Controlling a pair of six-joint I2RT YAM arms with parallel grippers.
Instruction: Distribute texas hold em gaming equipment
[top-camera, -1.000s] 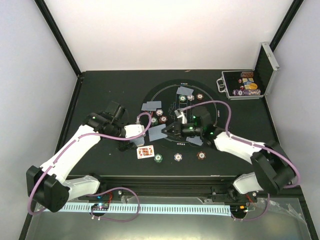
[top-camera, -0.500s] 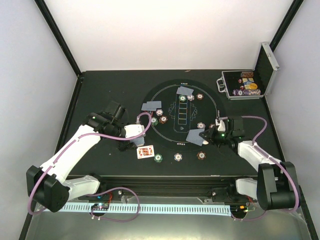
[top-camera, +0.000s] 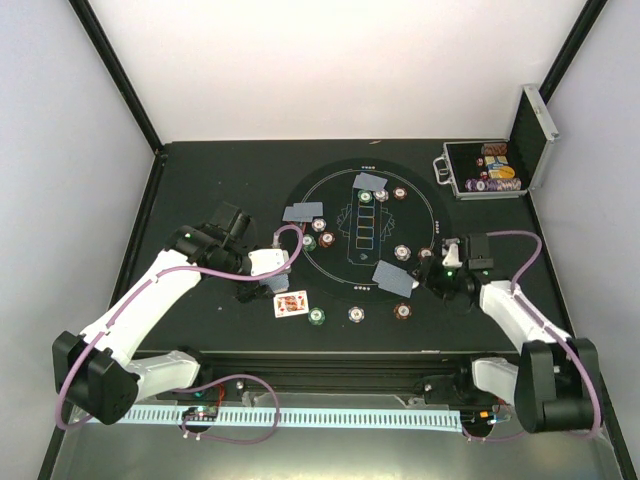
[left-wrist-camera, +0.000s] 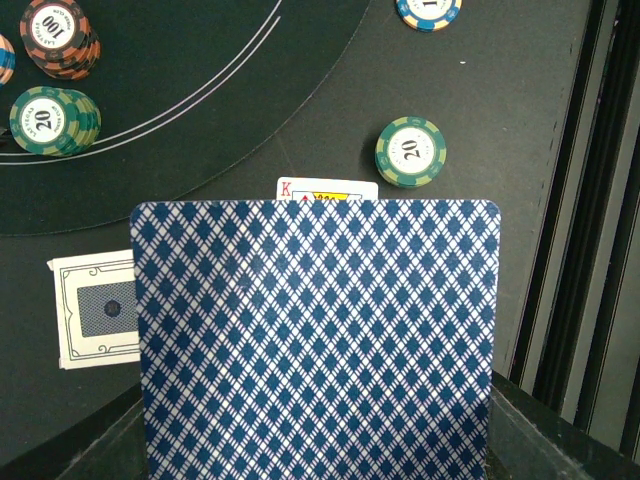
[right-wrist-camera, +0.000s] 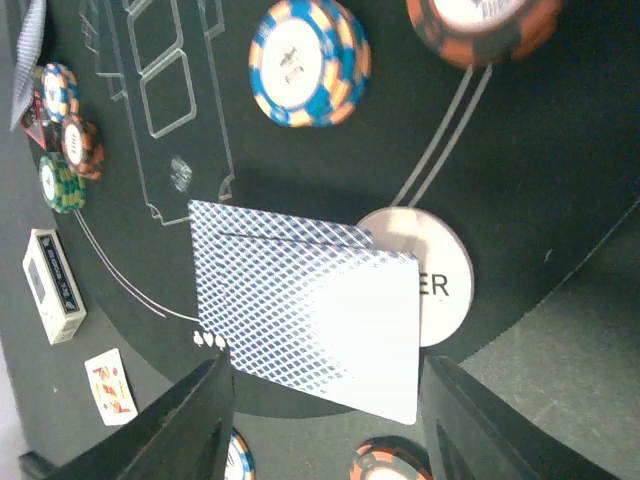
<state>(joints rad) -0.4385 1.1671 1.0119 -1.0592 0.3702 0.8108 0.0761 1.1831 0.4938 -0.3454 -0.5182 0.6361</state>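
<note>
In the left wrist view a card with a blue diamond-patterned back (left-wrist-camera: 315, 340) fills the lower frame and hides the fingers. My left gripper (top-camera: 270, 268) is shut on it, left of the round mat (top-camera: 340, 205). A face-up king (top-camera: 291, 303) lies just below it. My right gripper (right-wrist-camera: 325, 430) stands open at the mat's right side. Two overlapping face-down cards (right-wrist-camera: 300, 320) lie between its fingers, partly on a white dealer disc (right-wrist-camera: 440, 285). Neither finger touches them.
Chips lie along the mat's near edge (top-camera: 317, 316), (top-camera: 356, 314), (top-camera: 402, 310), with small stacks (top-camera: 325, 240) at its left. More face-down cards (top-camera: 303, 211), (top-camera: 370, 181) lie at the mat's far left. A small card box (left-wrist-camera: 95, 310) lies beside the king. The open chip case (top-camera: 487, 170) stands at the back right.
My right arm drew back from the mat's middle to its right side carrying one of the cards, then its jaws opened and the cards now lie on the mat. The left arm stayed still.
</note>
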